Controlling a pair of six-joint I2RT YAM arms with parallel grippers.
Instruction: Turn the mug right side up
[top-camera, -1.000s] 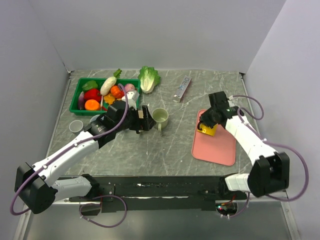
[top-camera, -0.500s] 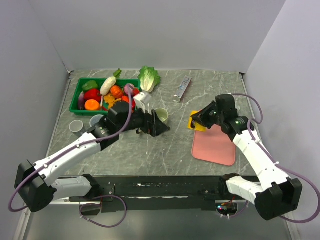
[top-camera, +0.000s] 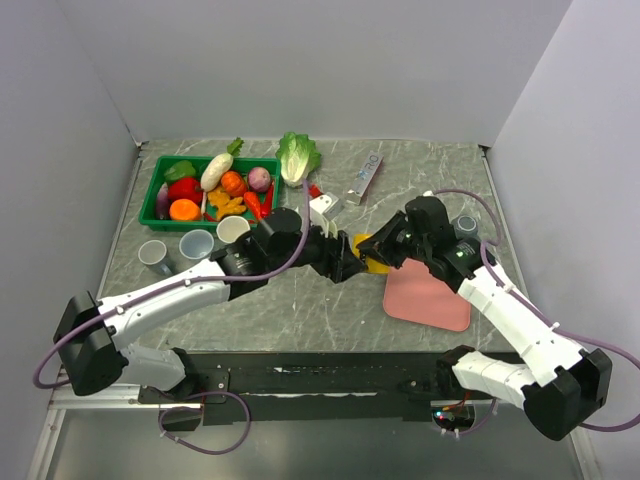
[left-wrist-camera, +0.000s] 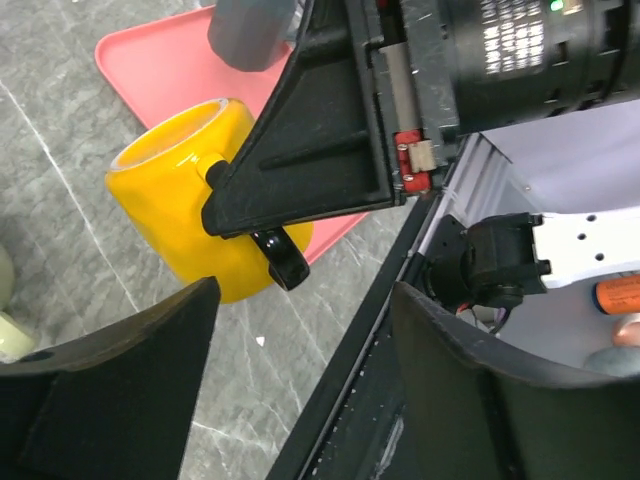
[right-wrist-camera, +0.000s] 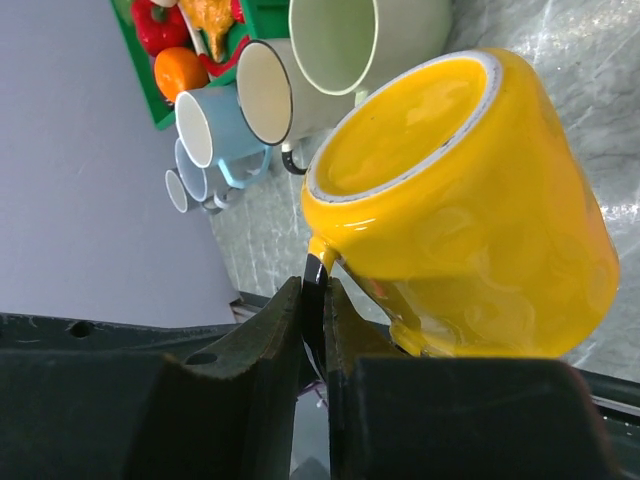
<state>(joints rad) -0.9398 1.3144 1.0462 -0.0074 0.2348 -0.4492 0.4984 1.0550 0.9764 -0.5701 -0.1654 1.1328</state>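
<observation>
The mug (top-camera: 372, 250) is yellow with a black handle (right-wrist-camera: 313, 277). It hangs in the air at a tilt over the middle of the table, its mouth facing down. My right gripper (top-camera: 388, 248) is shut on the handle, which is pinched between its two fingers (right-wrist-camera: 268, 340). In the left wrist view the mug (left-wrist-camera: 185, 205) sits just ahead of my left gripper (left-wrist-camera: 300, 300). That gripper (top-camera: 345, 263) is open, with nothing between its jaws. It comes at the mug from the left and above.
A pink board (top-camera: 432, 298) lies under the right arm. At the back left stands a green bin (top-camera: 152, 188) of toy vegetables. Several cups (top-camera: 196, 243) stand in front of it. A cabbage (top-camera: 297, 155), a tube (top-camera: 366, 177) and a grey cup (top-camera: 466, 224) sit farther back.
My right arm lifted the yellow mug off the pink board and carried it left. My left arm swung right from the pale green mug to beside the yellow one.
</observation>
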